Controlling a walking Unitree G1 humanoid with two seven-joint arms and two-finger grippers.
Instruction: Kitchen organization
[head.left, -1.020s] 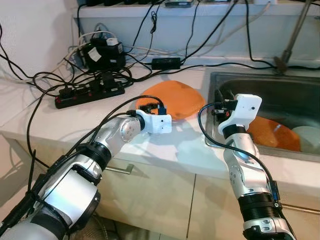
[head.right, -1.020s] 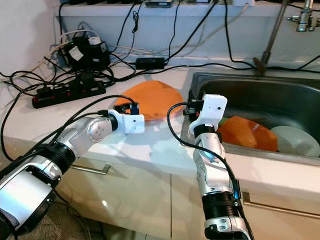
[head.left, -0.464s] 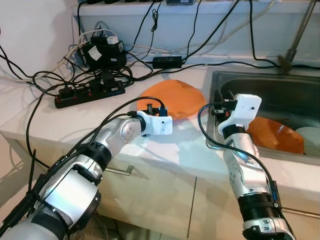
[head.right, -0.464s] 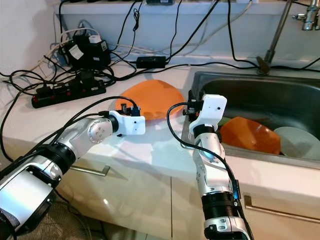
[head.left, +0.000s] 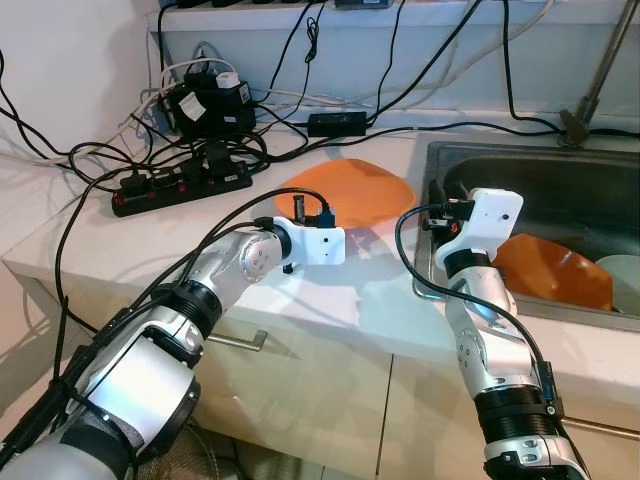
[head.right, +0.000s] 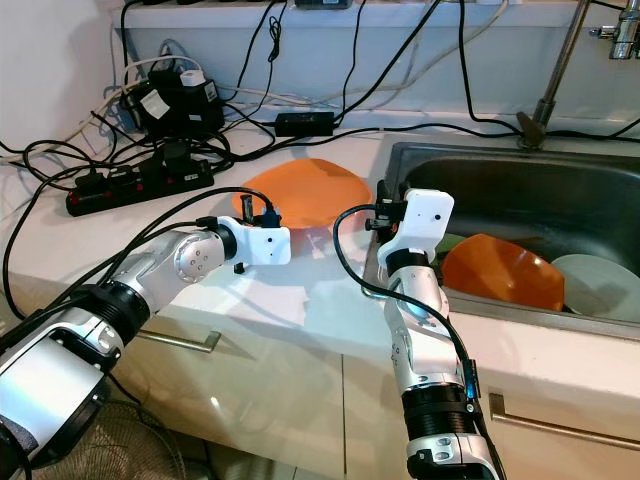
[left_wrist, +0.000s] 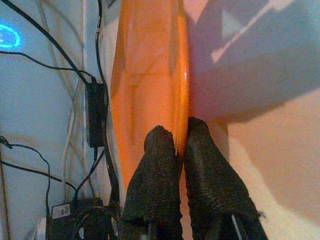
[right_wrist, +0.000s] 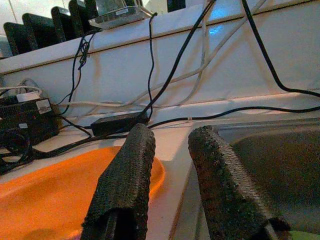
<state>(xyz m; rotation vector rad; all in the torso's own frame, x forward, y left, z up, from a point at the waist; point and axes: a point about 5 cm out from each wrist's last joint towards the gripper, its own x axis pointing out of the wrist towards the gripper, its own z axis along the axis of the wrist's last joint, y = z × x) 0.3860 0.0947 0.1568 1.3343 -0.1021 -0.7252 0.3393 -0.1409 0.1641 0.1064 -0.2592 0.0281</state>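
Left eye view: the left hand (head.left: 297, 212) is gripping the near rim of an orange plate (head.left: 350, 190) lying on the white counter (head.left: 150, 235), just beside the sink (head.left: 560, 165). The right hand (head.left: 437, 192) is hovering over the sink's left edge, with another orange dish (head.left: 555, 272) and a pale plate (head.left: 625, 275) sitting in the basin; a power strip (head.left: 180, 185) and tangled cables are crowding the counter's back.

Right eye view: the same scene is showing more of the pale plate and the faucet at the upper right. The job is looking early, with one plate in hand and the sink dishes untouched.

Left wrist view: the black fingers (left_wrist: 160, 185) are clamping together on the plate's edge, a detail the head views are hiding behind the wrist.

Right wrist view: the right hand's fingers (right_wrist: 125, 185) are standing apart, holding nothing, poised between plate and sink rim.
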